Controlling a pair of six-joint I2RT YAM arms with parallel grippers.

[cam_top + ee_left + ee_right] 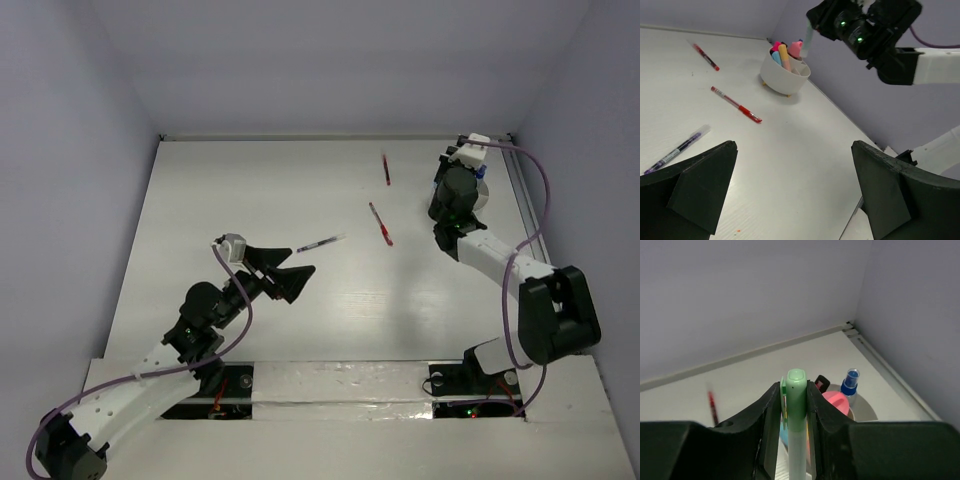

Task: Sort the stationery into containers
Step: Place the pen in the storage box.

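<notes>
Clamping a pale-green highlighter (pixel 796 440) upright between its two fingers, the right gripper (pixel 795 395) hangs above the white cup (pixel 783 82). The cup stands in the far right corner of the table (pixel 250 190), close to the back wall and to the rail along the right edge, so there is little room on those two sides. A pink marker (pixel 835 403), a blue marker (pixel 850 381) and other coloured ones already stand in it. To its left, bare tabletop separates it from two red pens (pixel 387 169) (pixel 380 223), which lie well apart from each other. The right arm (pixel 500 262) rises from its base at the near right, elbow out toward the right edge, forearm stretched to the far corner.

The left gripper (pixel 792 167) hovers over the middle left of the table, jaws spread wide and holding nothing. A purple pen (pixel 676 150) lies just beyond its left finger. The left arm (pixel 150 385) runs low from the near left corner, angled toward the centre.
</notes>
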